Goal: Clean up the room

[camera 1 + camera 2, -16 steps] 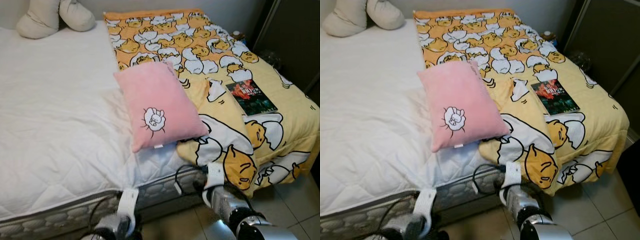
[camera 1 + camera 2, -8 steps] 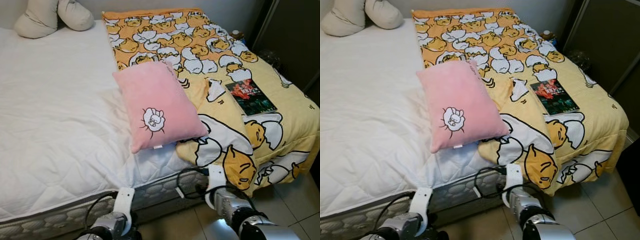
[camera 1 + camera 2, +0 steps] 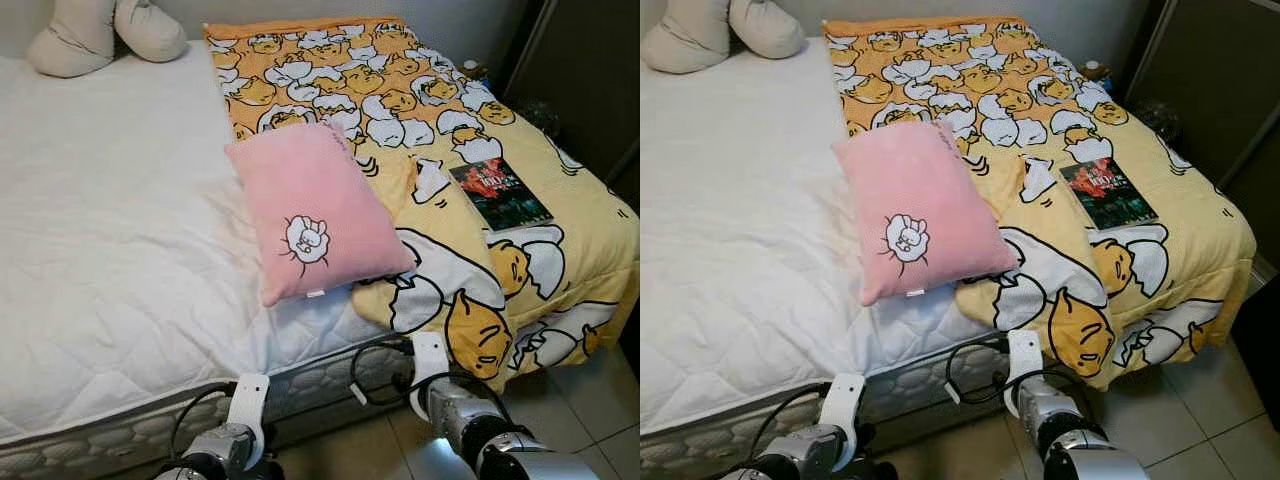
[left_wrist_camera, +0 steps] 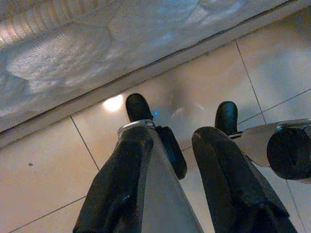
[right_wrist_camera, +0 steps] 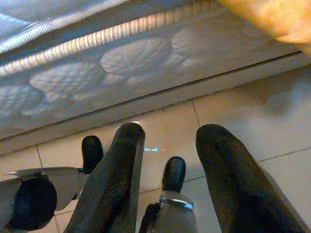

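Hanging low at the bottom of the frame by the mattress edge, the left tool [image 4: 177,155] and right tool [image 5: 167,160] were both released and empty. The pink pillow [image 3: 315,210] lay mid-frame above them, long axis running toward the upper left, roughly between both arms.

Legible text: "100" on the book's cover.

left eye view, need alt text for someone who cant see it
A pink pillow lies across a bed, half on the white mattress and half on a yellow egg-cartoon blanket. A book rests on the blanket, and two silver arms hang low by the bed's foot.
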